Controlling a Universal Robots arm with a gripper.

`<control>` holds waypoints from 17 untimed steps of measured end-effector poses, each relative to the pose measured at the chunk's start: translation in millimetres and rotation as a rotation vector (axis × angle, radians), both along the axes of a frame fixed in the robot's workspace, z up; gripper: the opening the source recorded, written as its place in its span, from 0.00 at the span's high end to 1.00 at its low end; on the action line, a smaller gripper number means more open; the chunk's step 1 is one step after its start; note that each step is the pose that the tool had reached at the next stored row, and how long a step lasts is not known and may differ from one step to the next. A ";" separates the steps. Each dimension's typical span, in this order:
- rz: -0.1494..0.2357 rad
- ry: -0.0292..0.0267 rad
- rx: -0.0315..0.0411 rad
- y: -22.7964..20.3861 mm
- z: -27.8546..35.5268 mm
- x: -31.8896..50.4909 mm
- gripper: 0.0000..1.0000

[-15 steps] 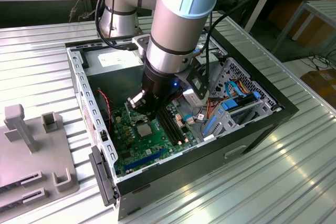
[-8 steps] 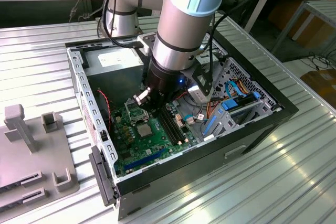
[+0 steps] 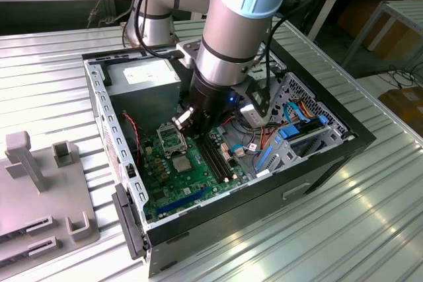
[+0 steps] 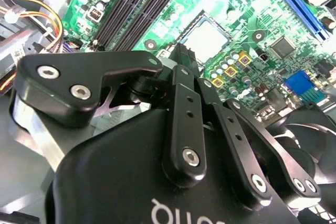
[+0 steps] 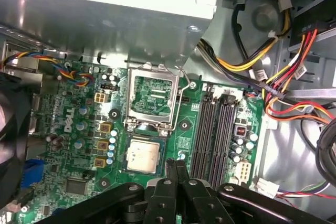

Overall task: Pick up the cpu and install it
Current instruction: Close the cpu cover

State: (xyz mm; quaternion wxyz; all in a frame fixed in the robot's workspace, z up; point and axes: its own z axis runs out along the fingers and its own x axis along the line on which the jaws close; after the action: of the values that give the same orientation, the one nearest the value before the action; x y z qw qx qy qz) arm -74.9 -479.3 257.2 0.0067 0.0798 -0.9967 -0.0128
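**Tool shut and empty beside the seated cpu**

We see the arm [image 3: 231, 37] reaching down into an open computer case [image 3: 317, 163] that sits on a ribbed metal surface [image 3: 330, 229] in the middle of the exterior view. In both wrist views the tool [image 5: 176, 167] has its two black fingers pressed together with no gap, and it grips nothing. Its tip hangs just beside one edge of the cpu [image 5: 143, 155]; we cannot tell whether it touches the board.

The cpu lies flat on the green motherboard [image 5: 79, 145], silver top up, in its square socket. It is near both the hinged socket frame [image 5: 152, 96], which stands swung open next to it, and the tool. The long black memory slots [image 5: 212, 135] run alongside. In the exterior view the cpu [image 3: 184, 163] is just below the frame's centre, under the arm's wrist. A grey fixture [image 3: 39, 189] stands on the surface at the exterior view's left.
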 end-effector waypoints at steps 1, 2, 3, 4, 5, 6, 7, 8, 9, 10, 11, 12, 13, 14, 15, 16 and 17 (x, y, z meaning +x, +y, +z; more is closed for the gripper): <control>0.006 -0.0001 0.0002 0.1 0.0 0.8 0.89; 0.014 0.0000 0.0002 0.1 0.0 1.3 0.89; 0.029 0.0000 0.0001 0.1 0.0 1.8 0.89; 0.041 0.0000 0.0001 0.2 0.0 2.1 0.89; 0.064 0.0000 0.0001 0.2 0.0 2.4 0.89; 0.083 0.0000 0.0001 0.2 0.0 2.5 0.89; 0.096 0.0000 0.0001 0.2 0.0 2.6 0.89; 0.113 0.0000 0.0000 0.2 0.0 2.7 0.89; 0.127 -0.0001 0.0001 0.2 0.0 2.7 0.89; 0.139 0.0000 0.0001 0.2 0.0 2.7 0.89; 0.150 0.0000 0.0001 0.2 0.0 2.7 0.89; 0.161 0.0000 0.0001 0.2 0.0 2.7 0.89; 0.172 0.0000 0.0001 0.2 0.0 2.7 0.89; 0.183 0.0000 0.0001 0.2 0.0 2.7 0.89; 0.193 0.0000 0.0001 0.2 0.0 2.7 0.89; 0.203 0.0000 0.0001 0.2 0.0 2.7 0.89; 0.213 -0.0001 0.0001 0.2 0.0 2.7 0.89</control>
State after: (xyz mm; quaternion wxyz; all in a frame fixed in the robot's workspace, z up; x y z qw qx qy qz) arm -72.3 -479.2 257.2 0.0080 0.1854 -0.9826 -0.0120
